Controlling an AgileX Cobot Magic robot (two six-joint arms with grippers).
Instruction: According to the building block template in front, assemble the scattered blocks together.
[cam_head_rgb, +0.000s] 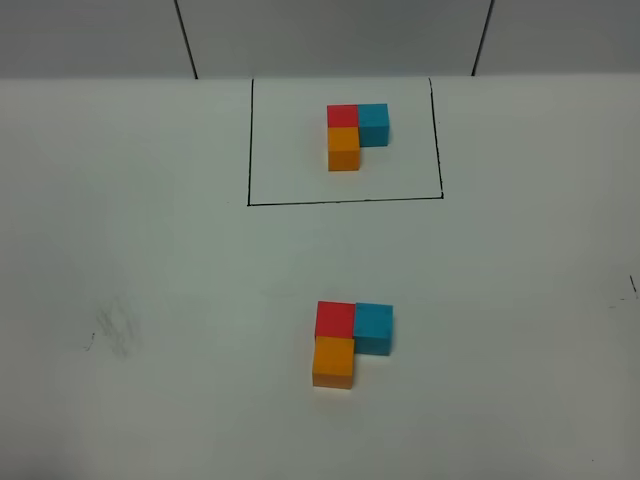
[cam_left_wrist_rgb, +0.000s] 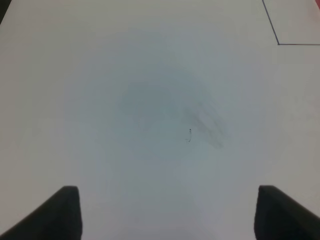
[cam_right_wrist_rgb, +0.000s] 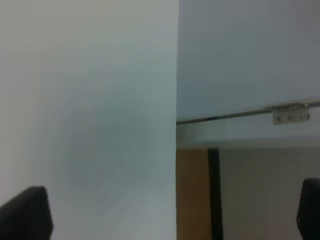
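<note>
Red (cam_head_rgb: 335, 319), blue (cam_head_rgb: 372, 327) and orange (cam_head_rgb: 333, 361) scattered blocks sit near-centre on the table (cam_head_rgb: 150, 250), touching in an L: red far-left, blue to its right, orange on red's near side. Same layout as the building block template (cam_head_rgb: 357, 134) inside the black outline (cam_head_rgb: 345, 202), farther back. Looks assembled, by my read.

Left end effector (cam_left_wrist_rgb: 167, 212) is spread wide, nothing between the fingers, over bare table w/ a grey smudge (cam_left_wrist_rgb: 207, 125). Right end effector (cam_right_wrist_rgb: 172, 212) also spread, empty, hanging at the table's edge.

Risks: any further approach could nudge a cube and break the L, since they're loose, just abutting. Orange looks slightly skewed vs red; correcting it could shove the neighbours.
</note>
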